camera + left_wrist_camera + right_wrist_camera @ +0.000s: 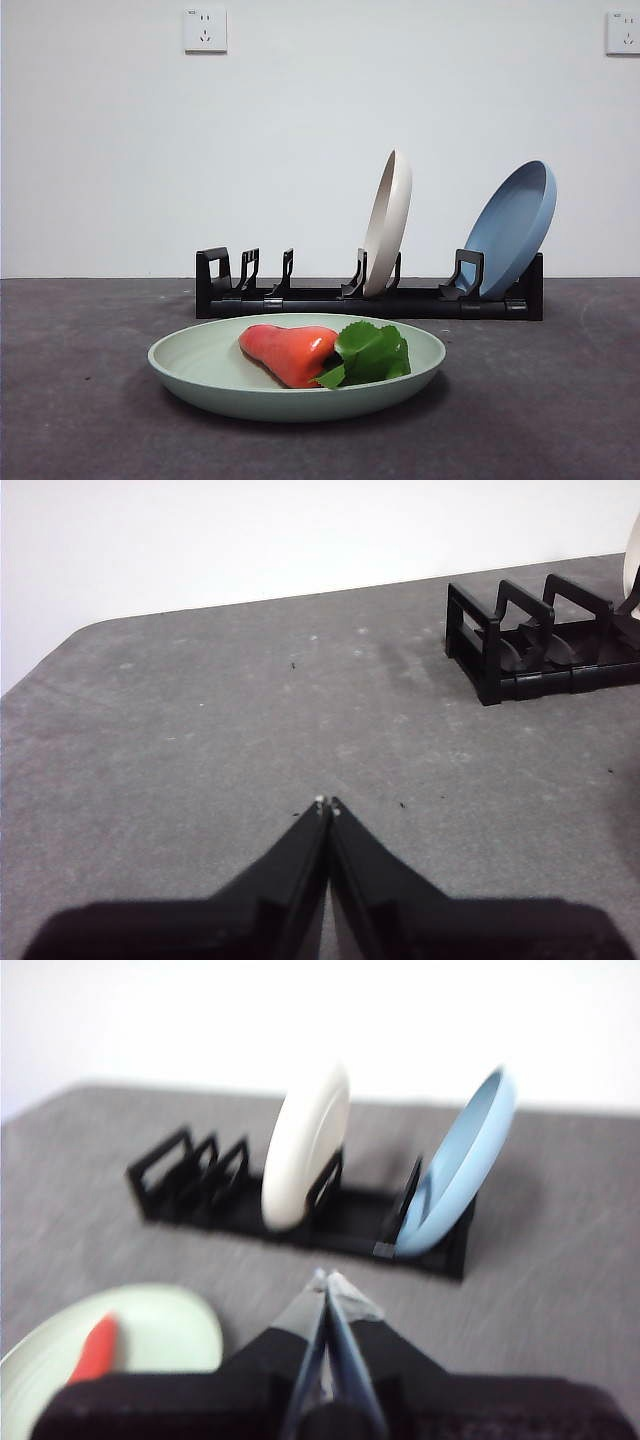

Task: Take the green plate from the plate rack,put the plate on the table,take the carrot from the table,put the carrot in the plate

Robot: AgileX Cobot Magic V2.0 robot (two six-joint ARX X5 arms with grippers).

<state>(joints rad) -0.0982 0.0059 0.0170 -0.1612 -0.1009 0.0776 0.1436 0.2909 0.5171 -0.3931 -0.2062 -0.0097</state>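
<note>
The green plate (296, 385) lies flat on the table (80, 400) in front of the plate rack (370, 298). The carrot (290, 352) lies in the plate, its green leaves (372, 352) to the right. The right wrist view shows the plate (150, 1335) with the carrot (95, 1350) in it, and the rack (300, 1210). My right gripper (327, 1282) is shut and empty, high above the table to the right of the plate. My left gripper (327, 804) is shut and empty over bare table, apart from the rack's end (530, 640). Neither gripper shows in the front view.
A cream-white plate (388, 222) stands upright in the rack's middle and a blue plate (512, 228) leans at its right end. The rack's left slots are empty. Two wall sockets (205, 30) are on the white wall behind.
</note>
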